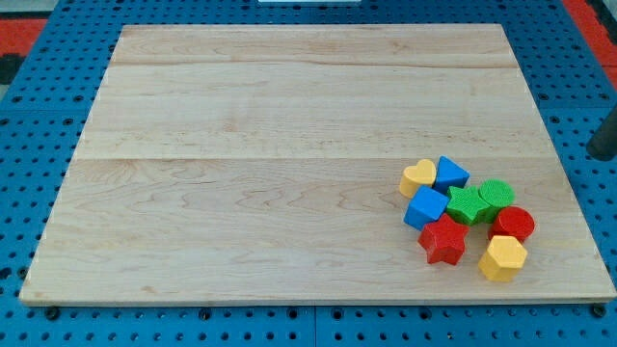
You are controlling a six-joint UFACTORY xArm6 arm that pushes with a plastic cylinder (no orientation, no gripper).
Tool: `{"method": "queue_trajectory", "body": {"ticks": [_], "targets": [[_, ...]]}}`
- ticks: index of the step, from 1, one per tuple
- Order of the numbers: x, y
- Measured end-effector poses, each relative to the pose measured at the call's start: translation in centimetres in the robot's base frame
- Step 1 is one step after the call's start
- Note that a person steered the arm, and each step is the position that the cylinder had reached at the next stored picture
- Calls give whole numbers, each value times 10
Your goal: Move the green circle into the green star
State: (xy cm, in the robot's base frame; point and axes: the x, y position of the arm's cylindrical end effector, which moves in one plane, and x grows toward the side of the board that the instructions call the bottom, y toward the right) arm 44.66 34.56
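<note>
The green circle (497, 196) sits at the view's lower right, touching the right side of the green star (468, 205). They lie in a tight cluster with a yellow heart (418, 177), a blue block (449, 173), a blue cube (425, 207), a red star (443, 241), a red circle (513, 225) and a yellow hexagon (502, 257). A dark rod (604, 138) shows at the view's right edge, off the board; its end (603, 154) is my tip, well right of and above the cluster.
The blocks rest on a pale wooden board (289, 145), which lies on a blue pegboard table (29, 116). The cluster sits near the board's right and bottom edges.
</note>
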Motion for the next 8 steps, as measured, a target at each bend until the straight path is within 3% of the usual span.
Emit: {"method": "queue_trajectory", "body": {"ticks": [1, 5, 6, 8], "targets": [[31, -1], [41, -106], [62, -115], [61, -200]]}}
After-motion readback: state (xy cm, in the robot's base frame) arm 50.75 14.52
